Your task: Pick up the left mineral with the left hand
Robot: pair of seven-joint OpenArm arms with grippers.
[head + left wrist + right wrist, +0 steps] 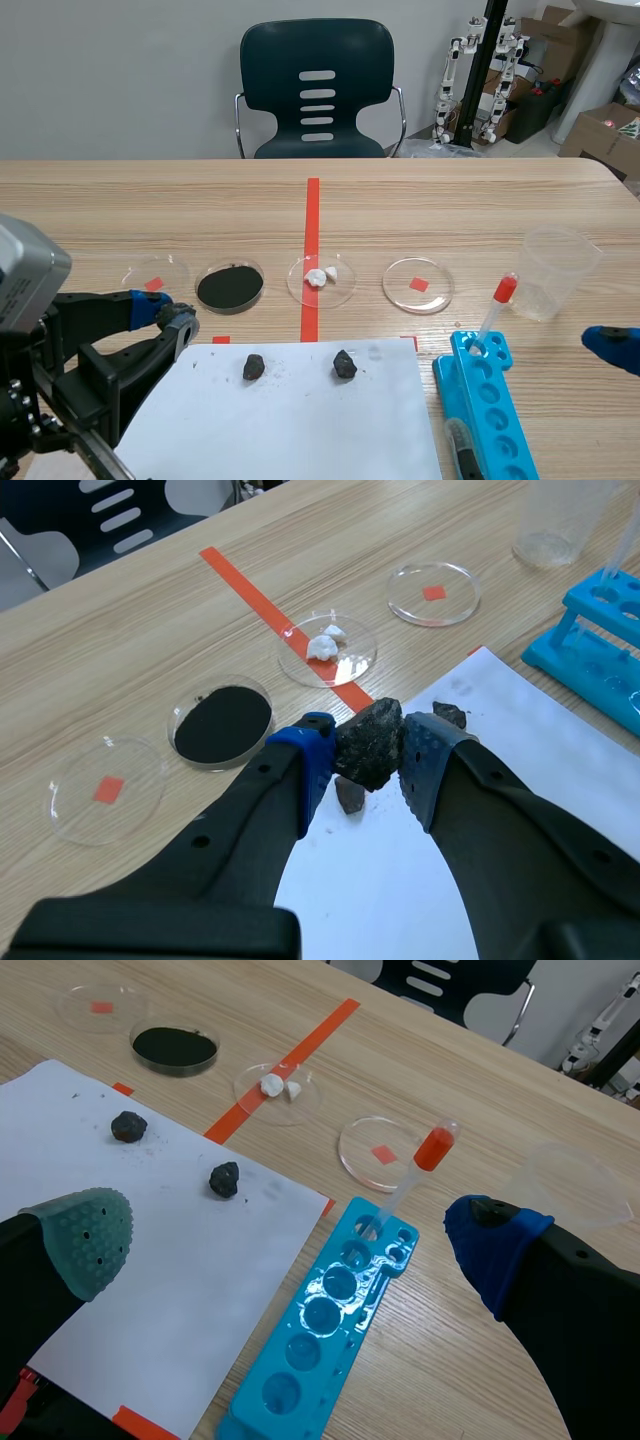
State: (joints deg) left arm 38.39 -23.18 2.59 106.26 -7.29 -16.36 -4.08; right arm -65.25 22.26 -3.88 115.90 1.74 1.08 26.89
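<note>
In the left wrist view a dark rough mineral [368, 742] is pressed between the blue pads of my left gripper [368, 758], which is shut on it just above the white paper's [520, 780] left edge. In the scene view this gripper [168, 316] hangs at the paper's [290, 420] left side. Two more dark minerals lie on the paper, the left one [254, 367] and the right one [345, 363]. My right gripper [290, 1240] is open and holds nothing, above the blue rack; its blue fingertip [608, 344] shows at the scene's right edge.
Behind the paper stand several petri dishes: one with a red square [155, 275], one with black powder [230, 287], one with white lumps [321, 279], another with a red square [417, 285]. A clear cup [555, 270] and a blue rack [490, 400] holding a red-capped pipette [497, 310] are at the right.
</note>
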